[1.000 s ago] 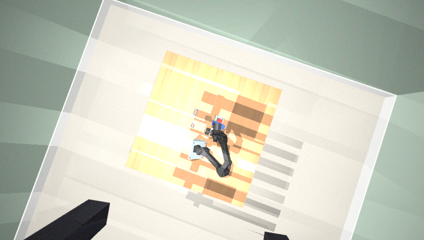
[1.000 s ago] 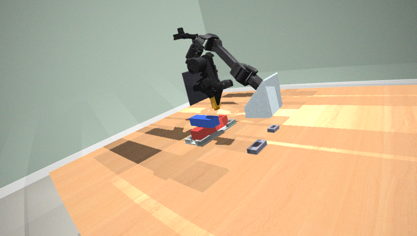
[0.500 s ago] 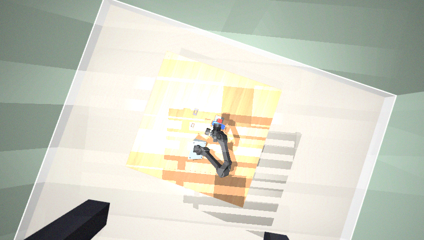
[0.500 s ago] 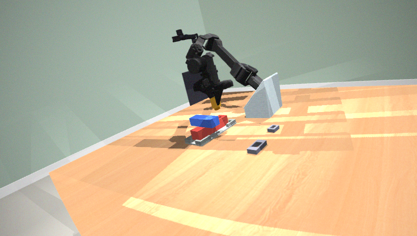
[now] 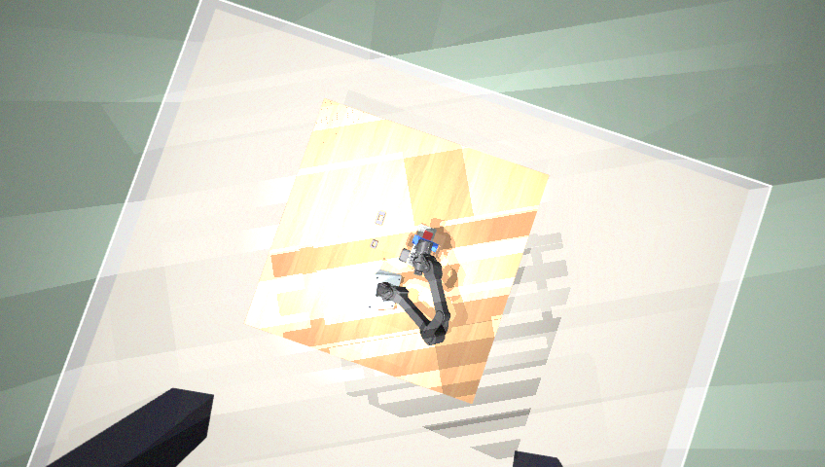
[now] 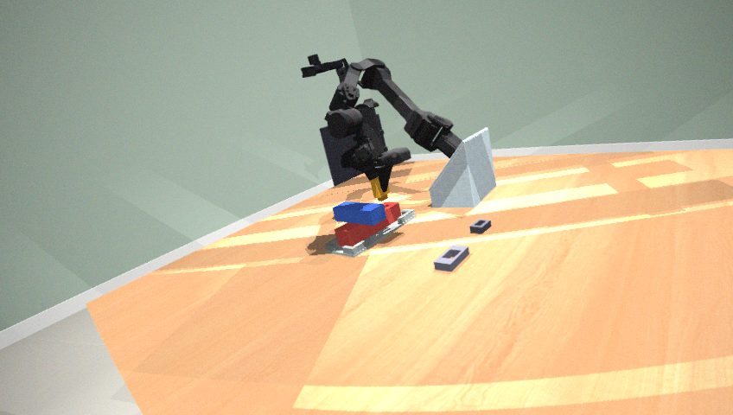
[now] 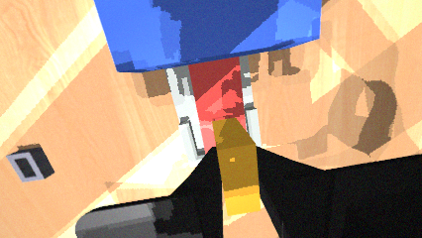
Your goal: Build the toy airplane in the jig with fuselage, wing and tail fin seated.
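The red fuselage [image 6: 349,235] [image 7: 218,94] [image 5: 427,235] lies along the light grey cradle [image 6: 353,252] [image 7: 187,110]. The blue wing [image 6: 358,213] [image 7: 213,30] lies across the top of the fuselage; its tab and socket are hidden. My gripper [image 6: 380,186] [image 7: 229,150] is shut on the yellow tail fin [image 6: 382,195] [image 7: 240,174], pointing down. The fin's lower end is over the tail part of the fuselage, close above it in the exterior view. In the wrist view it covers the tail socket. I cannot tell whether the fin touches the fuselage.
Two dark grey hollow holders stand on the table, a larger one [image 6: 443,265] and a smaller one [image 6: 480,231] [image 7: 46,163], to the side of the cradle. The pale wedge-shaped bracket [image 6: 455,182] stands at the arm's base. Striped light and shadows cross the table.
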Controlling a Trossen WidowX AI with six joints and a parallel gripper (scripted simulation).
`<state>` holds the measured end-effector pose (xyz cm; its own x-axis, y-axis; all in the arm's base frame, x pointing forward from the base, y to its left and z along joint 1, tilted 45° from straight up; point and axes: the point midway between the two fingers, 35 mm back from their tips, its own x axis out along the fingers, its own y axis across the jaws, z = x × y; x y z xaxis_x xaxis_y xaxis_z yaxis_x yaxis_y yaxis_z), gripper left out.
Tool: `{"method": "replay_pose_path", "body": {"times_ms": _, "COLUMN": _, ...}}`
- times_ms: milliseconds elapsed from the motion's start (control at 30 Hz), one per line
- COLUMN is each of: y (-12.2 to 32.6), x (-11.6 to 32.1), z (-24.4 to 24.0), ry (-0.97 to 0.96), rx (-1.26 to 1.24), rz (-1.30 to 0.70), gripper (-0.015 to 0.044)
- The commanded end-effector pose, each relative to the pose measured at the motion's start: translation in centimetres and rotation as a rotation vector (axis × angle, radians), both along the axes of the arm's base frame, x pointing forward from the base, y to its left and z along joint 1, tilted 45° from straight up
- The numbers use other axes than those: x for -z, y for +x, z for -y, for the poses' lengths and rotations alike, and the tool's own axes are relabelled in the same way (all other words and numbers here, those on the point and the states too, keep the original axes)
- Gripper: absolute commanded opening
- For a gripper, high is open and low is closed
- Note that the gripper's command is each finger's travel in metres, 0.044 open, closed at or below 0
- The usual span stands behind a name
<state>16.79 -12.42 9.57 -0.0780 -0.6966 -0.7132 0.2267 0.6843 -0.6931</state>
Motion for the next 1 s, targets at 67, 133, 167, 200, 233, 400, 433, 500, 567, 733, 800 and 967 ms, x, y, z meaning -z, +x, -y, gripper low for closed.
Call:
{"method": "replay_pose_path", "body": {"times_ms": 67, "y": -0.2, "x": 0.7, "z": 0.7, "ry": -0.004, "rx": -0.004, "rz": -0.006, "gripper": 0.0067}}
{"method": "replay_pose_path", "body": {"times_ms": 133, "y": -0.2, "x": 0.9, "z": 0.9, "ry": -0.004, "rx": -0.004, "rz": -0.006, "gripper": 0.0067}}
{"method": "replay_pose_path", "body": {"times_ms": 167, "y": -0.2, "x": 1.0, "z": 1.0, "ry": -0.005, "rx": -0.004, "rz": -0.006, "gripper": 0.0067}}
{"method": "replay_pose_path", "body": {"times_ms": 200, "y": -0.3, "x": 1.1, "z": 1.1, "ry": -0.005, "rx": -0.004, "rz": -0.006, "gripper": 0.0067}}
{"method": "replay_pose_path", "body": {"times_ms": 233, "y": -0.3, "x": 1.2, "z": 1.3, "ry": -0.006, "rx": -0.004, "rz": -0.006, "gripper": 0.0067}}
{"method": "replay_pose_path", "body": {"times_ms": 400, "y": -0.4, "x": 1.6, "z": 1.7, "ry": -0.007, "rx": -0.004, "rz": -0.006, "gripper": 0.0067}}
{"method": "replay_pose_path", "body": {"times_ms": 433, "y": -0.4, "x": 1.6, "z": 1.7, "ry": -0.007, "rx": -0.004, "rz": -0.006, "gripper": 0.0067}}
{"method": "replay_pose_path", "body": {"times_ms": 500, "y": -0.3, "x": 1.4, "z": 1.6, "ry": -0.004, "rx": 0.001, "rz": -0.001, "gripper": 0.0078}}
{"method": "replay_pose_path", "body": {"times_ms": 567, "y": -0.3, "x": 1.4, "z": 1.6, "ry": -0.004, "rx": 0.001, "rz": -0.001, "gripper": 0.0065}}
{"method": "replay_pose_path", "body": {"times_ms": 733, "y": -0.3, "x": 1.4, "z": 1.6, "ry": -0.004, "rx": 0.001, "rz": -0.001, "gripper": 0.0}}
{"method": "replay_pose_path", "body": {"times_ms": 800, "y": -0.3, "x": 1.4, "z": 1.6, "ry": -0.004, "rx": 0.001, "rz": -0.001, "gripper": 0.0}}
{"method": "replay_pose_path", "body": {"times_ms": 967, "y": -0.3, "x": 1.4, "z": 1.6, "ry": -0.004, "rx": 0.001, "rz": -0.001, "gripper": 0.0131}}
